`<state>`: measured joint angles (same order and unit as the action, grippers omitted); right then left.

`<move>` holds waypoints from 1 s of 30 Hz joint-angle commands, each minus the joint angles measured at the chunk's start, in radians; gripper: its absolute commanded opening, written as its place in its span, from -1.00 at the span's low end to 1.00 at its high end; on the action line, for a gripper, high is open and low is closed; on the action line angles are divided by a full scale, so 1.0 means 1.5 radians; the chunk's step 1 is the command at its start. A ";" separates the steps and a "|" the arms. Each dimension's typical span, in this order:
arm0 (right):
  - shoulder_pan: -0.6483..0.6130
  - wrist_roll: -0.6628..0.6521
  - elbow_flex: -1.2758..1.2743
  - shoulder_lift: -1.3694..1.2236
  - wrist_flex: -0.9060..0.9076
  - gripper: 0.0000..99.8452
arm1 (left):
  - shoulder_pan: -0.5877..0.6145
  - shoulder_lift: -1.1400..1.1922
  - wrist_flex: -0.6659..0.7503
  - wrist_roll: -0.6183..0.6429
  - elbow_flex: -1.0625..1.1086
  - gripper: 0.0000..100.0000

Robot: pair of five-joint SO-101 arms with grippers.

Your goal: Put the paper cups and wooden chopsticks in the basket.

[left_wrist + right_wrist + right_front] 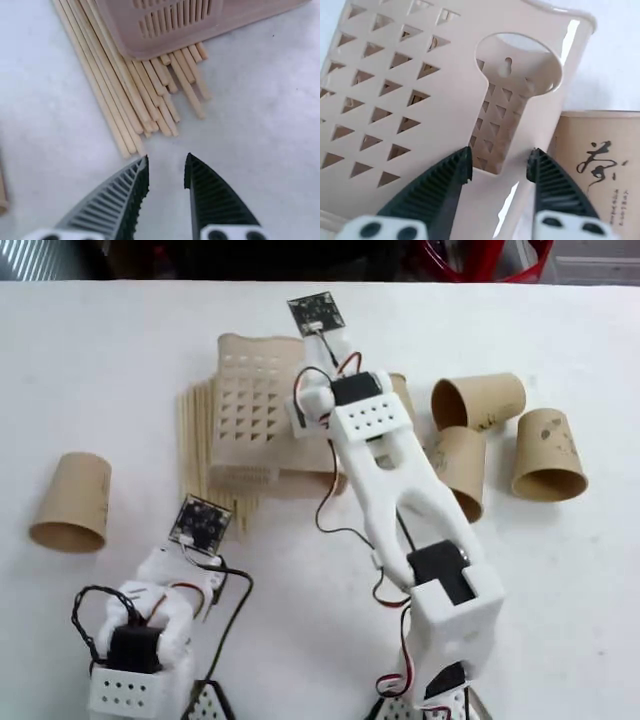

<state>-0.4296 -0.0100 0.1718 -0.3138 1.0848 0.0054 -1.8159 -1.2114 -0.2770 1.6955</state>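
Nearest us on the left, the left gripper (167, 167) hovers over the table (260, 125), jaws parted a little and holding nothing. The lone cup (72, 502) lies on its side further left. Just beyond the gripper the wooden chopsticks (135, 95) lie flat in a fan, part of the bundle pinned under the basket (200, 25). We judge them light, stiff and prone to roll, best pinched across their free near ends. Farther on, the right gripper (500, 162) sits half open and empty over the basket's perforated wall. To the right lie four cups (550, 455), light and easily crushed, so we would grip them gently at the rim. The high view alone gives all five cups. The left wrist view reveals the trapped sticks.
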 commanded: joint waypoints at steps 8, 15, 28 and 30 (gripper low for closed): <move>0.060 0.031 0.000 0.004 0.048 -0.62 | -0.005 -0.004 0.013 -0.002 -0.002 -0.74; 0.042 0.031 -0.001 0.010 0.026 -0.62 | -0.005 -0.004 0.013 -0.002 -0.002 -0.74; 0.033 0.036 -0.012 -0.067 -0.007 -0.72 | -0.005 -0.004 0.013 -0.002 -0.002 -0.74; 0.042 0.037 -0.013 -0.068 0.002 -0.96 | -0.005 -0.004 0.013 -0.002 -0.002 -0.74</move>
<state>-0.3713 0.0407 0.1565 -0.4166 1.0618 0.0054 -1.8159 -1.2114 -0.2770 1.6955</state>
